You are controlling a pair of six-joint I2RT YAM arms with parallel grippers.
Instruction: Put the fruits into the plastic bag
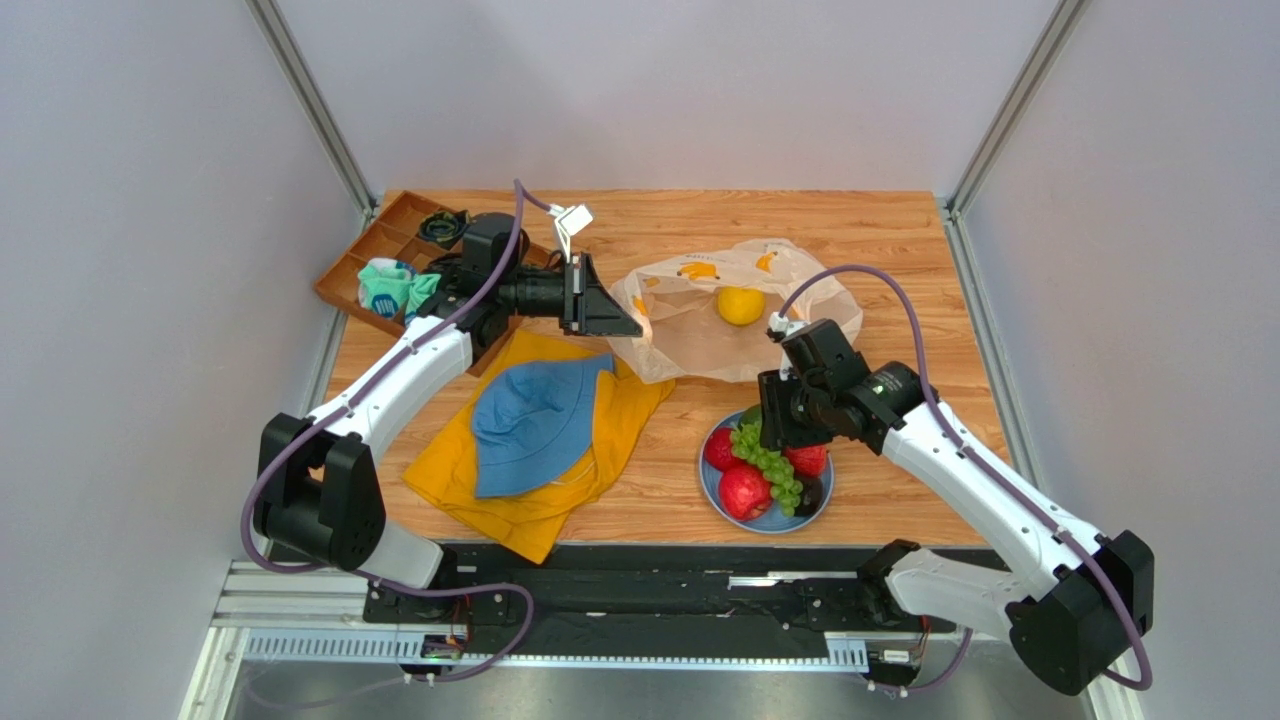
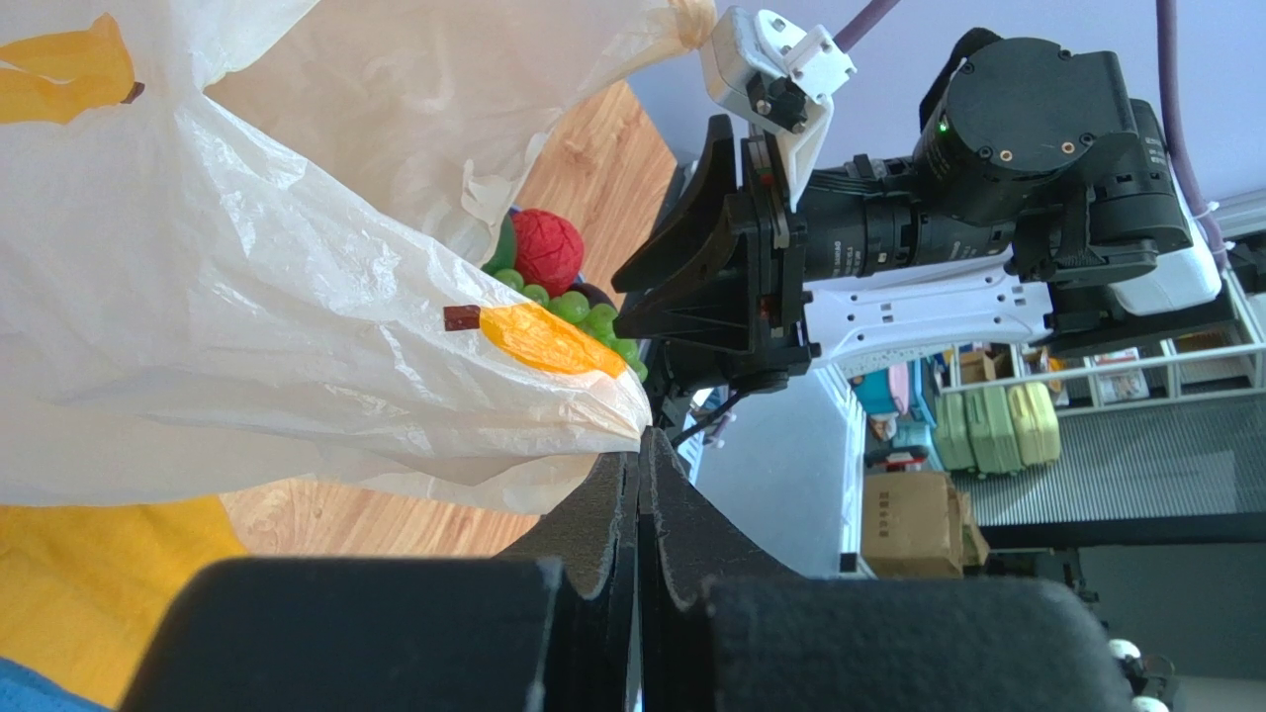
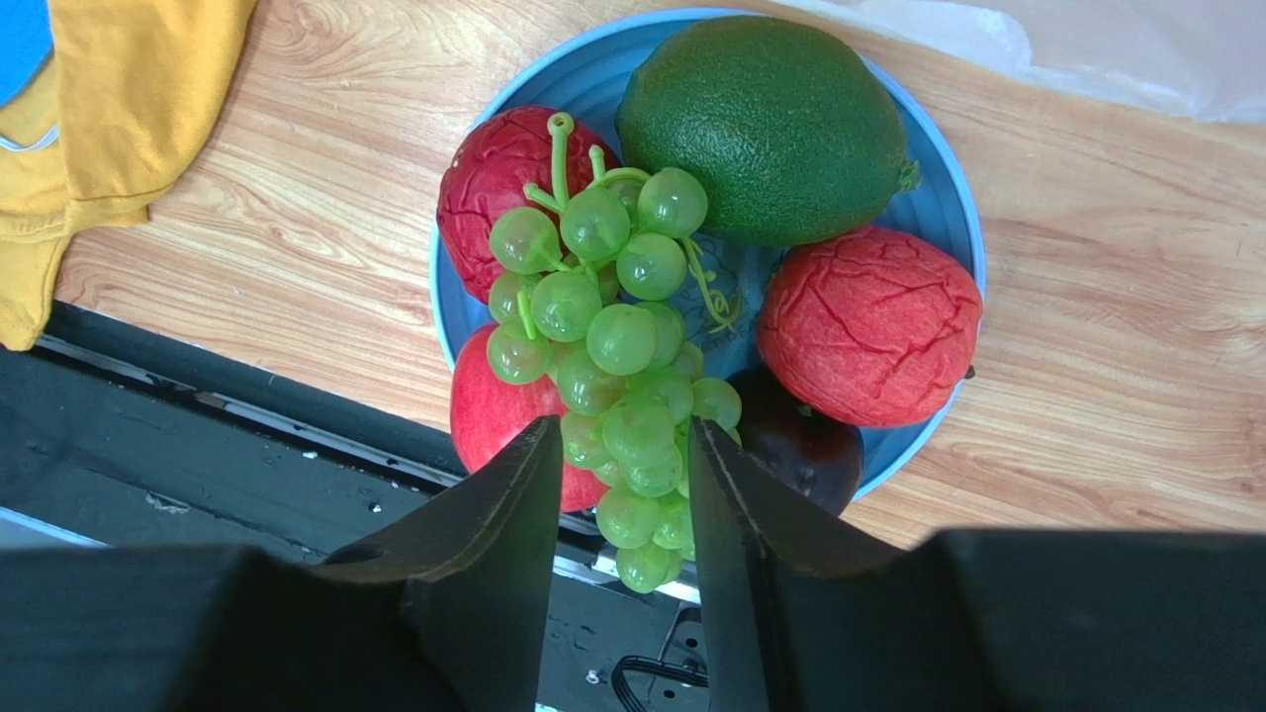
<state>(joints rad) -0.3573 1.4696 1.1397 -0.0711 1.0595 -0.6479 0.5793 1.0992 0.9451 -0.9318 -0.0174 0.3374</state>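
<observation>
The plastic bag (image 1: 706,323) lies at the table's middle, with a yellow lemon (image 1: 738,305) inside it. My left gripper (image 1: 616,311) is shut on the bag's left edge, and the crinkly film (image 2: 223,297) leaves the closed fingertips of that gripper (image 2: 642,438). The blue plate (image 3: 929,208) holds a green grape bunch (image 3: 617,341), a green oval fruit (image 3: 765,126), red round fruits (image 3: 870,327) and a dark plum (image 3: 810,445). My right gripper (image 3: 624,438) hangs over the plate's far side. Its two fingers are closing above the grapes.
A blue hat (image 1: 534,420) lies on a yellow cloth (image 1: 526,480) left of the plate (image 1: 759,518). A wooden compartment tray (image 1: 376,263) with small items stands at the back left. The table's near edge and a black rail run just below the plate.
</observation>
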